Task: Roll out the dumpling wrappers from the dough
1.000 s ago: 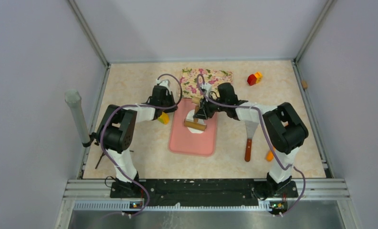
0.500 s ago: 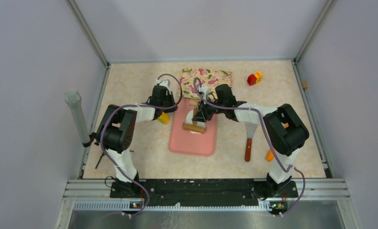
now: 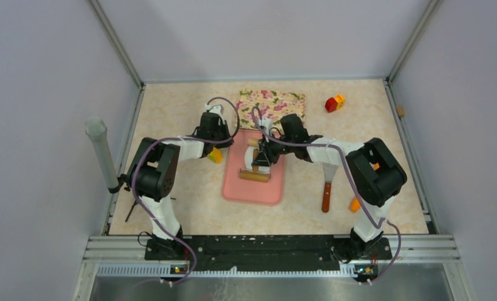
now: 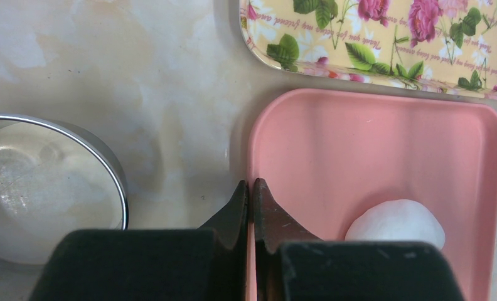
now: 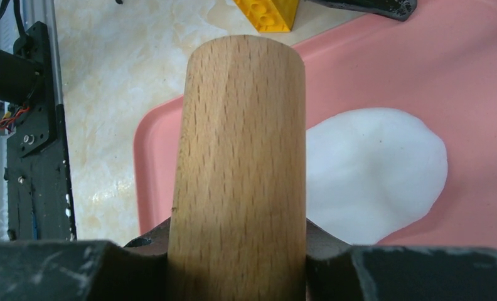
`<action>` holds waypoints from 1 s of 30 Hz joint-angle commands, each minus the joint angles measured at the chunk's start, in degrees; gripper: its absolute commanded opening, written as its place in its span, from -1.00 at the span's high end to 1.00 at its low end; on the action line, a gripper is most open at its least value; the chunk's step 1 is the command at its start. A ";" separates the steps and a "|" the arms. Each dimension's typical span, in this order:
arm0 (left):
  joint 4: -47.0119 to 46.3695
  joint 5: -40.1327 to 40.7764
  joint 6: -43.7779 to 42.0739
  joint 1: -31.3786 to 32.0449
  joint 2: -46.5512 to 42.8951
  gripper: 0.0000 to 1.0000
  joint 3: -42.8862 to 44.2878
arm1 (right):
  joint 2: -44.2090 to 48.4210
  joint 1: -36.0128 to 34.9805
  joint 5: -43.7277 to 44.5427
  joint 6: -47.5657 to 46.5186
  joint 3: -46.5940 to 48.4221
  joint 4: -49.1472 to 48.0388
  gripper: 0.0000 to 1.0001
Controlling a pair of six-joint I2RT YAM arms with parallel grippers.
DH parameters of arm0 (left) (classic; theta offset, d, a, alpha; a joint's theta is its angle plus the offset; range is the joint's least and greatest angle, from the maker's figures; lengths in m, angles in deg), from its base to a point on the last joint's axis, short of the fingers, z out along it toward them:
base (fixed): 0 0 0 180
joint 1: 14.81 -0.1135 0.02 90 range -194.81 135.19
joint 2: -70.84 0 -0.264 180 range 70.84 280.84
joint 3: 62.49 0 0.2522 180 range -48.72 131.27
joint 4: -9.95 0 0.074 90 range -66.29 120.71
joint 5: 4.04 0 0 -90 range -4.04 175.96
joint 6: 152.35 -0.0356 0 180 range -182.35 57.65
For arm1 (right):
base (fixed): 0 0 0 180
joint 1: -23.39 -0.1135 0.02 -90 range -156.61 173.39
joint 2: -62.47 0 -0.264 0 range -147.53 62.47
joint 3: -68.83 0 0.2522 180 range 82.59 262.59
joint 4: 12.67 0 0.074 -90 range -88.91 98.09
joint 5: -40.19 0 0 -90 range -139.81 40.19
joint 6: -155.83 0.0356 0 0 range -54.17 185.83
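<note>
Pin work from above: right gripper (image 3: 261,161) clenched on the rolling pin (image 3: 256,176), laid crosswise on the pink mat (image 3: 252,191), dough (image 3: 246,166) peeking out at eleven o'clock of it. Left wrist — left gripper (image 4: 251,191) pressed closed at the mat's nine o'clock edge, nothing visibly grasped; dough at four o'clock. Right wrist: pin over a thick, uneven sheet bulging toward three o'clock. Flattening step, seemingly early. Next up, by judgement — setting the pin down and letting it go.

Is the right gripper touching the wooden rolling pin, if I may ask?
Touching. The right wrist view shows the rolling pin clamped in the right gripper, no gap on either side.
</note>
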 commanded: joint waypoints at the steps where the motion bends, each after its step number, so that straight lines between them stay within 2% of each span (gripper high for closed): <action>1: 5.83 2.03 -1.42 -0.45 0.46 1.00 -2.24 | 1.32 -0.50 0.19 -1.01 -1.38 4.51 1.00; 4: 5.82 1.97 -1.44 -0.44 0.51 1.00 -2.20 | 3.76 1.21 -4.42 4.65 -0.36 0.78 1.00; 9: 5.73 1.80 -1.48 -0.44 0.29 1.00 -2.32 | 8.56 10.81 -10.31 21.28 -0.98 -14.46 1.00; 12: 5.56 1.89 -1.42 -0.51 0.15 1.00 -2.47 | 12.65 17.31 -7.48 24.87 -3.88 -19.93 1.00; 15: 5.47 2.20 -1.04 -0.51 -0.06 1.00 -2.80 | 16.41 24.09 -0.86 29.32 -9.93 -26.58 1.00; 20: 6.30 4.40 0.70 -0.52 -1.01 1.00 -3.40 | 22.08 28.16 12.65 27.38 -20.12 -27.00 1.00; 24: 7.99 4.95 1.54 -0.53 -1.74 0.90 -3.01 | 23.08 28.17 18.34 25.72 -26.24 -26.46 0.98; 28: 8.19 4.03 1.67 -0.53 -2.04 0.67 -2.76 | 21.83 28.24 21.80 24.63 -28.83 -26.27 0.87; 30: 8.45 3.63 1.45 -0.59 -2.11 0.52 -2.52 | 20.43 28.17 22.12 24.44 -29.13 -26.27 0.73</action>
